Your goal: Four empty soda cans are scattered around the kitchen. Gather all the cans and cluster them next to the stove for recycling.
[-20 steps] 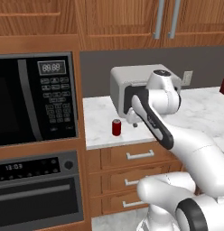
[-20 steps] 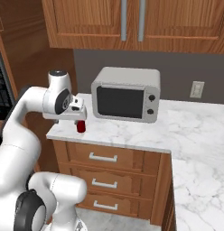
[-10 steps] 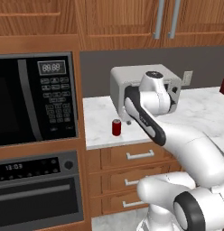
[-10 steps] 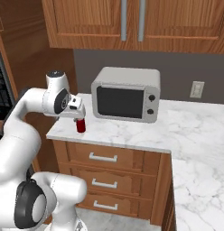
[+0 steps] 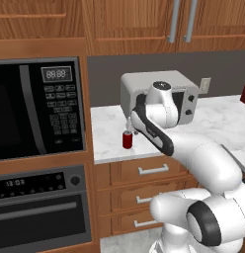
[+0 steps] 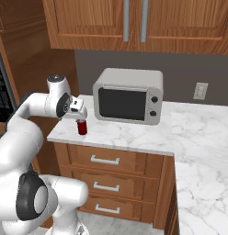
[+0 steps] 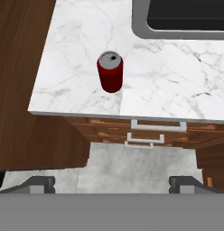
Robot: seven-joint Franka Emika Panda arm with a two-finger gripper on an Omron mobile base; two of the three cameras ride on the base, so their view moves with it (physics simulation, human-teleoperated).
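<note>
A red soda can (image 7: 110,71) stood upright on the white marble counter (image 7: 168,81), near its front edge; the gripper (image 6: 79,114) hovered in front of it, jaws wide, holding nothing.

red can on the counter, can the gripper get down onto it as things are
Probably yes. The gripper hangs open in front of the can, which stands upright and alone near the counter edge; the microwave sits off to one side.

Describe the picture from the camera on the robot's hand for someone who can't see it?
A red soda can with a silvery top stands upright near the corner of a white marble counter, seen from above. The open gripper hangs over the floor in front of the counter, wooden drawers showing below its edge and a countertop microwave behind the can.
</note>
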